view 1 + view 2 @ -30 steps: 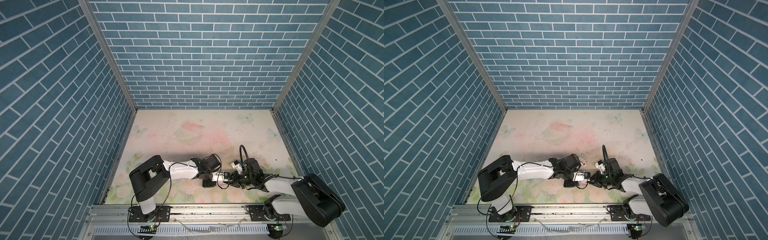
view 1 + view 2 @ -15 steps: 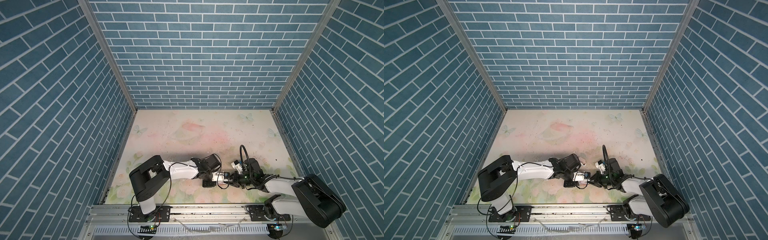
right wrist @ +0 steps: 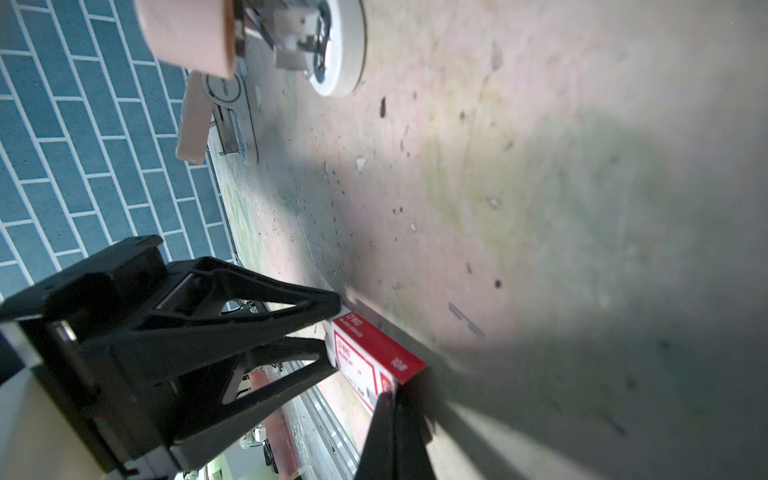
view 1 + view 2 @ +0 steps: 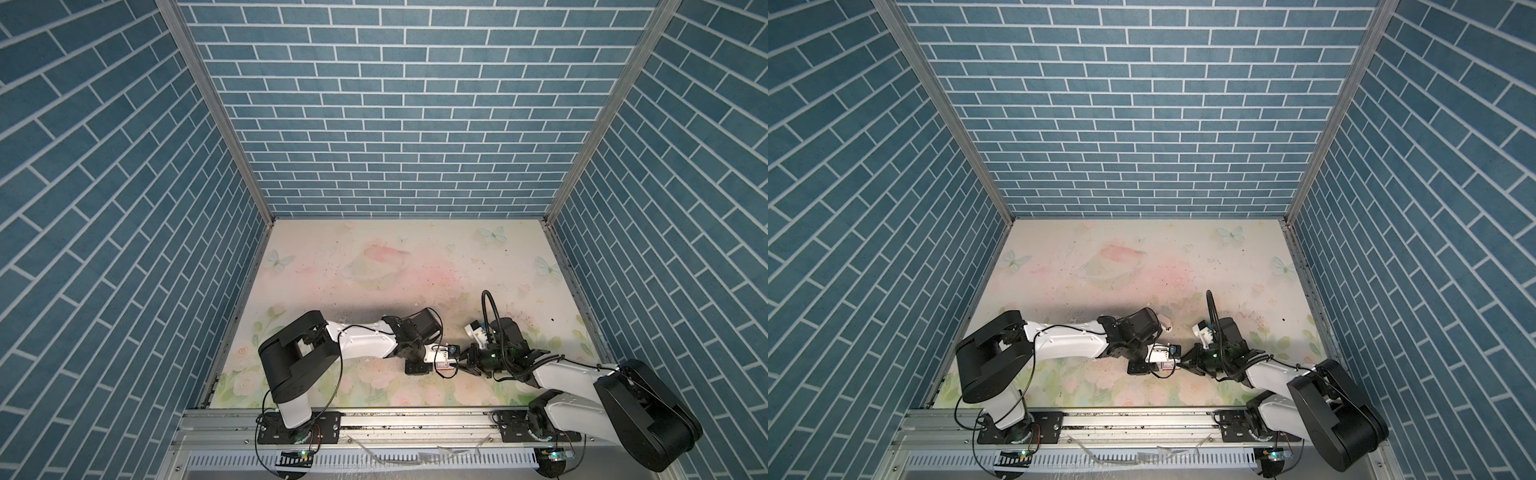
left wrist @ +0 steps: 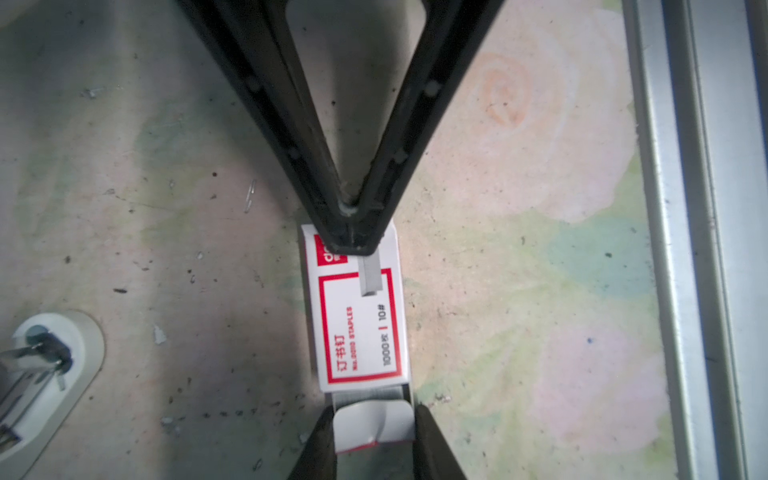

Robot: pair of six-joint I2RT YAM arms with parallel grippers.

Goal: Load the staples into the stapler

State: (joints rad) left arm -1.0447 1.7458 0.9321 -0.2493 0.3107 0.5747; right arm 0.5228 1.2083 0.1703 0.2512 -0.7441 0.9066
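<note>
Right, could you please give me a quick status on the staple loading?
Left gripper shut on box. Right gripper shut on staples, over box. Stapler apart, untouched. No obstacle seen.

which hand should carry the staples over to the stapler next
Right. The right hand is shut on the staples, holding them just over the box, and the stapler lies close by. The left hand is occupied gripping the box's open end.
</note>
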